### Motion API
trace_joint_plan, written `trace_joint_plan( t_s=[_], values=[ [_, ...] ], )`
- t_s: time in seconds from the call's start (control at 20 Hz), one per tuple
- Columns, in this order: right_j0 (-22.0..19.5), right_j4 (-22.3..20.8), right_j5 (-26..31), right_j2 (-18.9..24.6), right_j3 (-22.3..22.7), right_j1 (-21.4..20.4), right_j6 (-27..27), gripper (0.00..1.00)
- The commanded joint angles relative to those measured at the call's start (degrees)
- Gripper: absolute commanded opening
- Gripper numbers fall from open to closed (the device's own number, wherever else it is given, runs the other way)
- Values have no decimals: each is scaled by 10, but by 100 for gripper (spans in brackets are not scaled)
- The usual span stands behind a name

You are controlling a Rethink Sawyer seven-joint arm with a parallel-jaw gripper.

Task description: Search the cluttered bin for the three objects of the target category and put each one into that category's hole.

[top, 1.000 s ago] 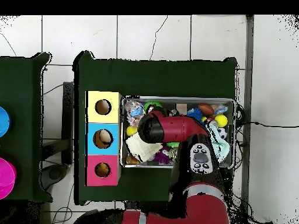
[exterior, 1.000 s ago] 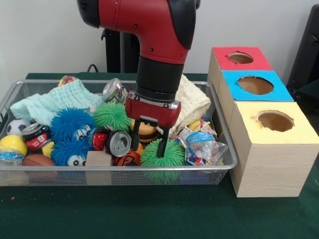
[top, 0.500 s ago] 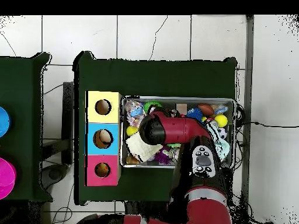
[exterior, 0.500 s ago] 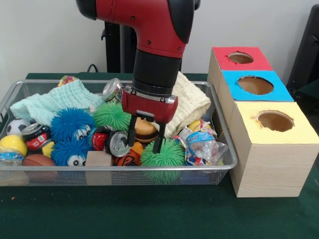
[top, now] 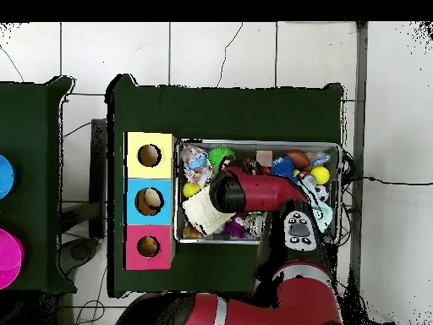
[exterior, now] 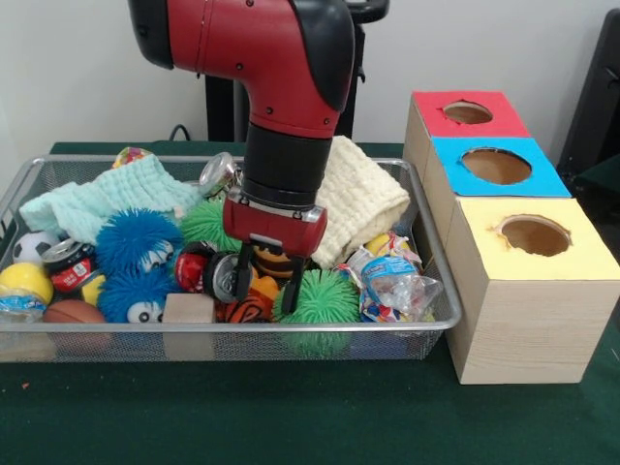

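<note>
Gripper (exterior: 265,274) lower and shifted sideways, fingers spread around tiger (exterior: 254,298) (no legible labels), bin (exterior: 291,339).

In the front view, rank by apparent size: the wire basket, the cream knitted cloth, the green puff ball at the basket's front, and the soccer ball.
Largest to smallest:
1. wire basket
2. cream knitted cloth
3. green puff ball
4. soccer ball

The cloth is partly behind the arm, and the puff ball sits nearer the camera, yet the order looks clear.

Wire basket (exterior: 441,315) packed with toys — orange striped tiger (exterior: 254,306) near its front edge — red-topped box's hole (exterior: 468,112) sits empty.
</note>
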Motion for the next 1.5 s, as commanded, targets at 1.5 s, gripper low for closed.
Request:
trace_joint_plan(
  t_s=[1.5],
  values=[
    [26, 22, 130, -103, 6, 22, 32, 100]
  ],
)
